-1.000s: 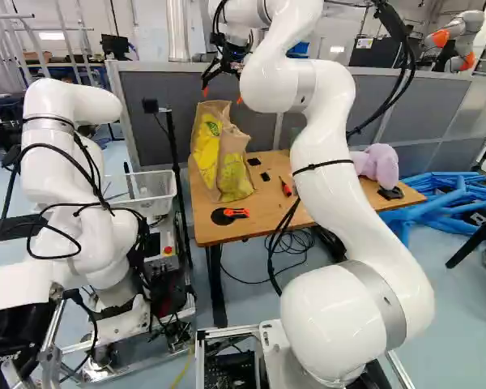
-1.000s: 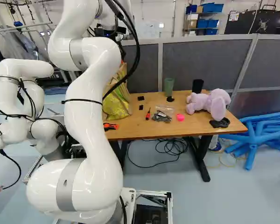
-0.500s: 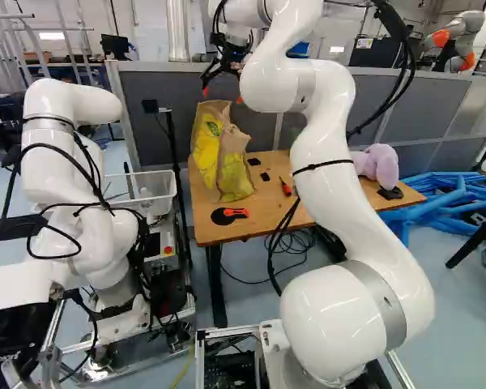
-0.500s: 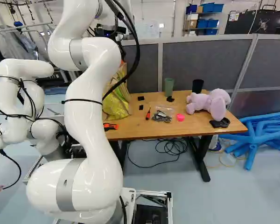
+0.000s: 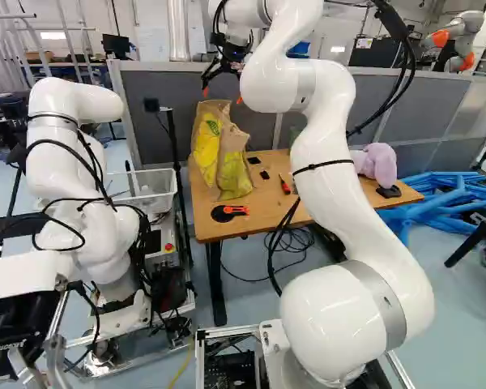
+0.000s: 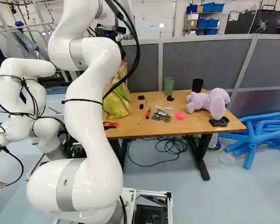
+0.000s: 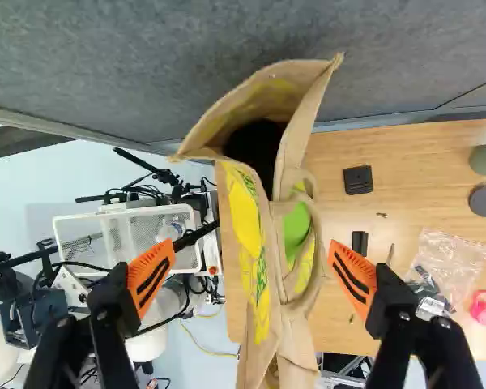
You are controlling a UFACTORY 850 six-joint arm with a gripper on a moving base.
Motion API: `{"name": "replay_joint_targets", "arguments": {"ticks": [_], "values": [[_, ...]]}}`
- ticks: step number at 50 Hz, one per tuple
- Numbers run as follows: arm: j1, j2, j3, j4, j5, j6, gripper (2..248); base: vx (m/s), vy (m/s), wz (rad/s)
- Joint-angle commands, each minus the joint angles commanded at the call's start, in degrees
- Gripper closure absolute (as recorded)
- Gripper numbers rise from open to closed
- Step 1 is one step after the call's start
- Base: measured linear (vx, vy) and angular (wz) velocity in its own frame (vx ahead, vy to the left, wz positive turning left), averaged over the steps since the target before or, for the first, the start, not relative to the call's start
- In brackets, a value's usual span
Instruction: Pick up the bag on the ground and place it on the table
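The brown bag (image 5: 233,166) was seen upright on the wooden table (image 6: 140,128), at the table's left end in the left base view, near the grey partition (image 6: 205,60). In the right base view it was partly hidden by the white arm (image 6: 95,93). The gripper (image 5: 223,96) was held above the bag, with its jaws spread wide. In the wrist view the bag's upper part was framed between the two orange pads (image 7: 152,275), and a gap could be seen on each side. The bag's mouth was turned up, with a dark inside shown, and its sides were printed in yellow and green.

An orange and black tool (image 5: 235,211) was laid by the table's front edge, near the bag. Farther along, a screwdriver (image 6: 148,113), a clear packet of small parts (image 6: 163,115) and a pink object (image 6: 180,116) were spread out. A green cup (image 6: 169,85) and a black cup (image 6: 198,85) were placed behind them, and a lilac plush toy (image 6: 207,101) was set toward the other end. Beside the table, a white crate (image 5: 158,203) and another robot (image 5: 57,170) were seen in the left base view.
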Motion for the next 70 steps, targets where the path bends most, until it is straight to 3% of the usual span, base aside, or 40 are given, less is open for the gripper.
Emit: {"name": "replay_joint_targets", "arguments": {"ticks": [70], "values": [[0.0,0.0,0.0,0.0,0.0,0.0,3,-0.113,-0.054,0.018]]}}
